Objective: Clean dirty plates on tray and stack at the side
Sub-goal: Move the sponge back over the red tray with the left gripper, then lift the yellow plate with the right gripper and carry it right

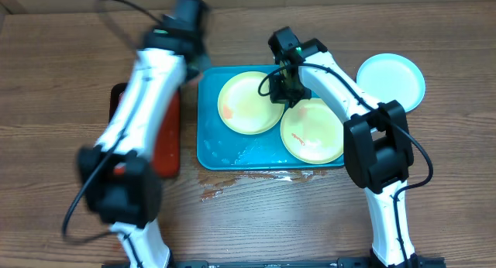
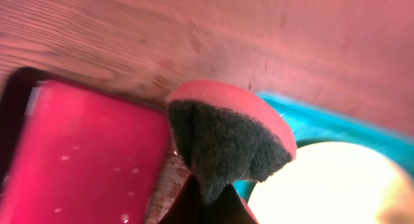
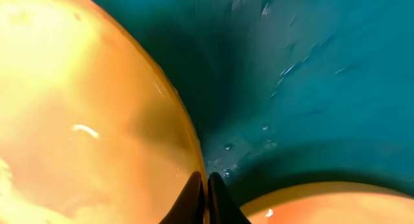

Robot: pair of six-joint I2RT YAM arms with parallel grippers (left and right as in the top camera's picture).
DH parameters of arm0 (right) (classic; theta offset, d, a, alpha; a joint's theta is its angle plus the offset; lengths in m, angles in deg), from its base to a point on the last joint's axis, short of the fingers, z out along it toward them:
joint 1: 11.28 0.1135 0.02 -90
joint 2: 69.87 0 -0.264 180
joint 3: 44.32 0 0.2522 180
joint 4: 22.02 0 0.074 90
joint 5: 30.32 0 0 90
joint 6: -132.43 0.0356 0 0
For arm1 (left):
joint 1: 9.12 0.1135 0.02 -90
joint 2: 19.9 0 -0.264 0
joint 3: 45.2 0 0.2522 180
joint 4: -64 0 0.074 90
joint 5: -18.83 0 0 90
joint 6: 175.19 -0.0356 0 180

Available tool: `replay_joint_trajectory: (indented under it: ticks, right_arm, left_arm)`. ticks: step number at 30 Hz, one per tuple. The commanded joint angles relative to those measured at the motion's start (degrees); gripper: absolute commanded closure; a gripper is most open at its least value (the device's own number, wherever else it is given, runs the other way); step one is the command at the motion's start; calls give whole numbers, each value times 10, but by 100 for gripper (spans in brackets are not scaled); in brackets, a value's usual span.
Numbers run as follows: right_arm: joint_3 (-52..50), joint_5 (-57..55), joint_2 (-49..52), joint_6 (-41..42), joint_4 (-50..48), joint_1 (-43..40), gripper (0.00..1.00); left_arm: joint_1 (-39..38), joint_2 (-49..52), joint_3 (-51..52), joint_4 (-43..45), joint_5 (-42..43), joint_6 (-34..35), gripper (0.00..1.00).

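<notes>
**Landmark:** the large turquoise-blue rectangular plastic tray (image 1: 211,148), mid-way across the wooden table (image 1: 434,190).

**Task items:**
- A pale yellow-green round plastic plate (image 1: 246,105) lies in the tray's far-left part. It carries an orange-red smear (image 1: 226,110) near its left edge.
- A second pale yellow-green plate (image 1: 314,136) lies in the tray's near-right part and is also marked orange. Whether the two plates touch or overlap cannot be told.
- A light blue round plastic plate (image 1: 391,82) lies on the table off the tray's far-right corner, with no smear visible.

**Other items:**
- A small red black-rimmed tray (image 1: 167,144) sits beside the tray's left edge.
- Water beads the tray floor.
- A wet patch (image 1: 232,183) lies on the table along the tray's near edge.

**Grippers:**
- The right gripper (image 3: 207,188) has its fingers drawn nearly together at the first plate's right rim. It appears to pinch that rim.
- The left gripper (image 2: 206,201) is clamped on a red sponge (image 2: 226,143) with a dark grey scouring face. It is held over the tray's far-left corner, clear of the plate.

**Assessment:**
- The blue plate looks finished and set aside, so the task is about a third done.
- The step in hand is shifting the first yellow-green plate. It is steadied by its rim, and the sponge is moving away from it.
- The next move calls for lifting that plate by its rim while the sponge goes back toward the red tray.
- The right gripper must hold firm during this, since it has the plate only by the rim.
</notes>
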Motion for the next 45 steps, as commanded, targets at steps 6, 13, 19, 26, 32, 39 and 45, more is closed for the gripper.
replay_joint_trajectory:
  ticks: [6,13,19,26,32,39,45]
  right_arm:
    - [129,-360,-19,-45,76,109,96]
    - [159,-663,-20,-126,111,204,96]
    - [159,-836,-20,-206,104,269,96]
    - [159,-857,-20,-270,103,301,96]
    - [159,-814,-20,-269,103,297,96]
    - [159,-643,-21,-268,106,249,96]
    - [168,-450,-57,-231,75,154,96]
  left_arm:
    - [123,-28,-9,-90,118,16,96]
    - [166,-28,-1,-117,100,2,96]
    - [171,-28,-1,-119,98,-4,96]
    - [170,-28,-1,-120,97,-3,96]
    - [170,-28,-1,-120,97,-3,96]
    - [170,-28,-1,-120,97,-3,96]
    - [170,-28,-1,-122,97,-3,96]
